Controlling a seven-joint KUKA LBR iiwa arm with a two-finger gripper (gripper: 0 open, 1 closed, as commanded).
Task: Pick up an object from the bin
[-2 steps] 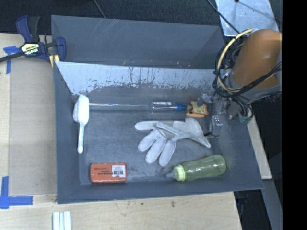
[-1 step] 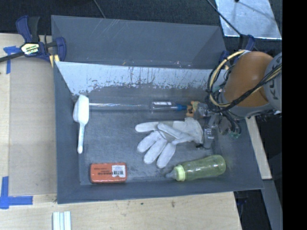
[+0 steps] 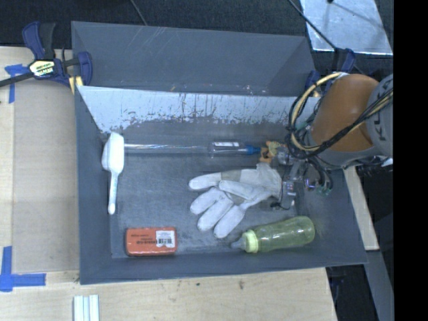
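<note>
The white glove (image 3: 227, 196) lies flat on the floor of the bin (image 3: 187, 65), a little right of the middle. Its digits are spread and they point to the left and down in the view, and its cuff points to the right. The claw (image 3: 288, 196) is at this cuff end, low in the bin and just at the edge of the cuff. I cannot tell if it touches the cloth, and I also cannot tell if the claw is apart or together, because its tip is dark and partly covered by the wrist.

Just below the glove and the claw lies 1 green bottle (image 3: 277, 235) on its side, with the pale cap to the left, close to the glove's digits. Above the cuff, near the back wall, there is a small yellow thing (image 3: 269, 151); what it is I cannot say. Beside it a long clear tube (image 3: 194, 149) with a blue end lies along the back wall.

Well apart, at the left wall, lies 1 white scoop (image 3: 113, 159) with the handle downward. An orange block (image 3: 150, 241) with a white label lies in the front left corner.

Above the claw the arm carries an orange cover (image 3: 341, 112) with yellow and black cables (image 3: 302, 102) looped around it.
</note>
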